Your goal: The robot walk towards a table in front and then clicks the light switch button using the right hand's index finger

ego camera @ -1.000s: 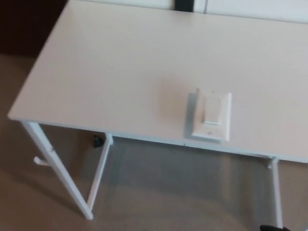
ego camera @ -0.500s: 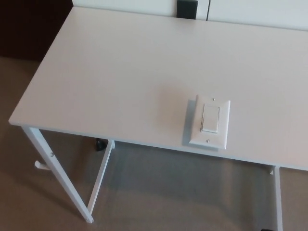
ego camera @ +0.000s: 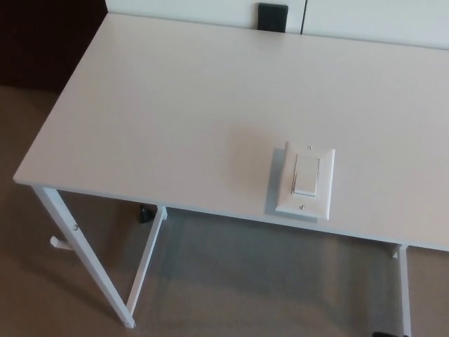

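A white light switch plate [ego camera: 306, 181] lies flat on the white table [ego camera: 175, 105], close to the table's front edge and right of centre. Its rocker button [ego camera: 306, 174] is a white rectangle in the middle of the plate. My left hand does not show in the head view. A small dark shape [ego camera: 388, 334] sits at the bottom edge right of centre; I cannot tell what it is.
White table legs [ego camera: 84, 253] stand on beige carpet below the front edge. A small dark object [ego camera: 145, 213] lies on the floor under the table. A black wall plate [ego camera: 272, 17] is on the white wall behind. A dark area fills the far left.
The whole picture has shifted a little as the camera moved and has sharpened from blur. The switch plate and table have not moved relative to each other.
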